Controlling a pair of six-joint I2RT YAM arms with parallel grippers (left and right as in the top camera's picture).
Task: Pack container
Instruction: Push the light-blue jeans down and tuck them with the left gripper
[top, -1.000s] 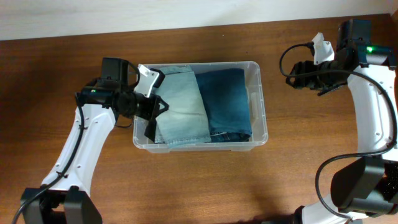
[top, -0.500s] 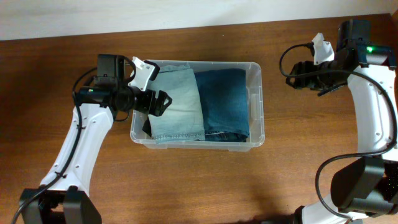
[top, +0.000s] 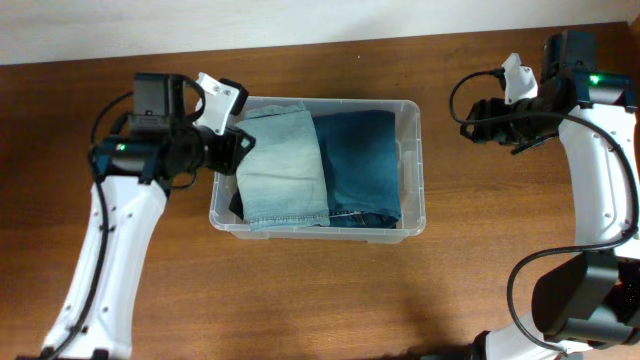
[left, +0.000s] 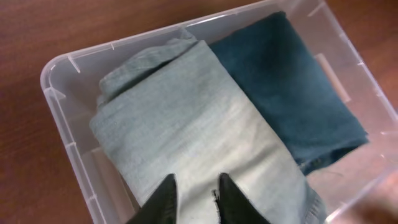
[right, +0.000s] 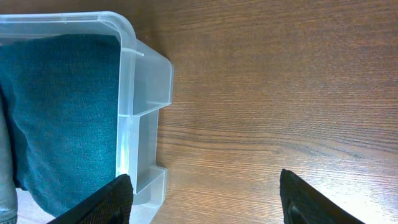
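Note:
The clear plastic container (top: 412, 168) stands mid-table. Inside it lie folded light blue jeans (top: 285, 165) on the left and folded dark blue jeans (top: 360, 165) on the right. My left gripper (top: 238, 150) hovers over the container's left rim. In the left wrist view its fingers (left: 196, 188) are slightly apart and empty, just above the light jeans (left: 186, 118), with the dark jeans (left: 292, 93) and the container rim (left: 46, 74) beyond. My right gripper (top: 472, 120) is wide open and empty to the right of the container; the right wrist view (right: 205, 190) shows bare table between its fingers.
The container's right handle (right: 149, 106) and the dark jeans (right: 62, 112) show at the left of the right wrist view. Brown wooden table (top: 320, 300) surrounds the container. A pale wall strip (top: 250, 25) runs along the far edge.
My left gripper has risen off the light jeans and drawn back left to the container's rim. The container slid slightly left. The right arm has not moved.

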